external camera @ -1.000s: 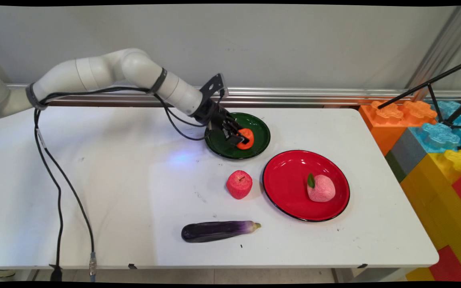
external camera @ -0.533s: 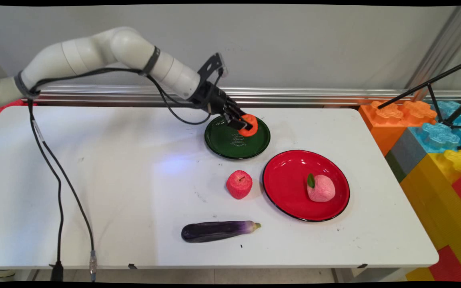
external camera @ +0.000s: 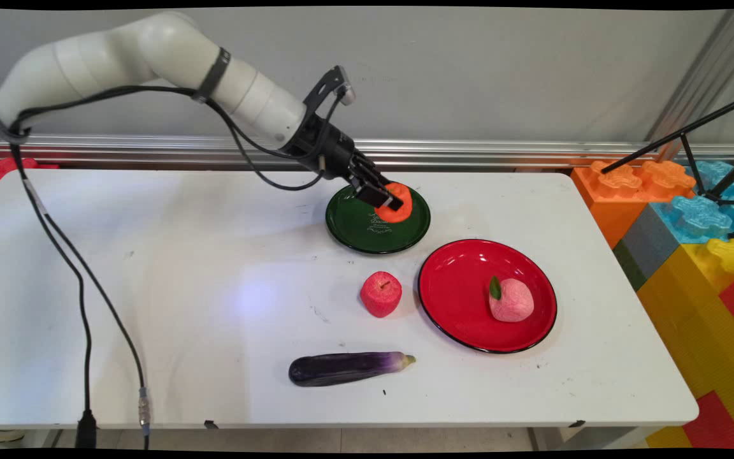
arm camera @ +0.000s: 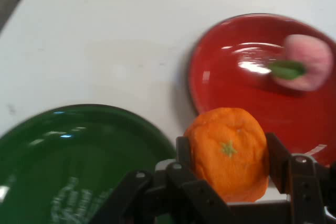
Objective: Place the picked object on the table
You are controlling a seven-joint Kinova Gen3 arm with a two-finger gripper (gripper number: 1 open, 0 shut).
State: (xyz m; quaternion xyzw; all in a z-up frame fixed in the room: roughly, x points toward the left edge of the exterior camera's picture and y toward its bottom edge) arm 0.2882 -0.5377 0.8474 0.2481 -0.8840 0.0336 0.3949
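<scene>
My gripper [external camera: 386, 199] is shut on an orange mandarin [external camera: 397, 203] and holds it in the air over the far right part of the green plate [external camera: 357, 229]. In the hand view the mandarin [arm camera: 228, 153] sits between the two black fingers [arm camera: 184, 156], with the green plate [arm camera: 63, 166] at lower left and the red plate [arm camera: 231, 87] beyond it. A pink peach with a green leaf [external camera: 511, 300] lies on the red plate [external camera: 456, 287]; in the hand view the peach [arm camera: 307, 61] shows at upper right.
A red apple [external camera: 380, 294] stands on the table just left of the red plate. A purple eggplant [external camera: 345, 368] lies near the front edge. Big coloured building blocks [external camera: 692, 236] and a black tripod [external camera: 705, 153] stand off the table's right end.
The gripper has lifted the mandarin off the green plate's middle and carried it up toward the plate's far right side. The arm has risen; the plate's inside is now uncovered.
</scene>
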